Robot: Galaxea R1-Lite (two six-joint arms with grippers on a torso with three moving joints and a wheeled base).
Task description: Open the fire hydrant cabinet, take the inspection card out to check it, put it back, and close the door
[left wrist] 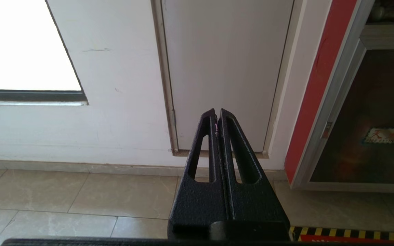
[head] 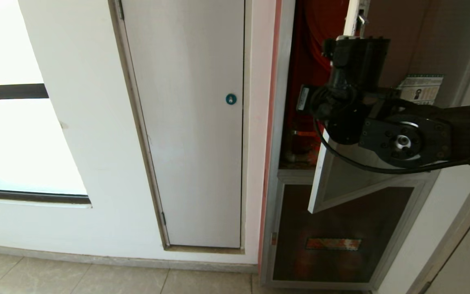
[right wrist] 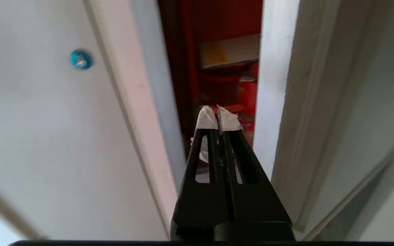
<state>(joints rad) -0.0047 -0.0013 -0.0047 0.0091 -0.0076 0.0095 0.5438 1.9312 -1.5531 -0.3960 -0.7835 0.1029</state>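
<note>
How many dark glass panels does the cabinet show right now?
2. The door, swung open on the upper part of the fire hydrant cabinet, partly behind the right arm; and the fixed lower panel with the orange label plate. More may be out of frame.

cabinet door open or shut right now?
Open. The door is swung out from the fire hydrant cabinet, exposing the red interior; the shut right gripper points into the gap beside the door's edge.

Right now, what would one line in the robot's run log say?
door: partly open | right claw: shut, empty, aimed into gap of fire hydrant cabinet | inspection card: seen behind right arm | left claw: shut, parked low
</note>
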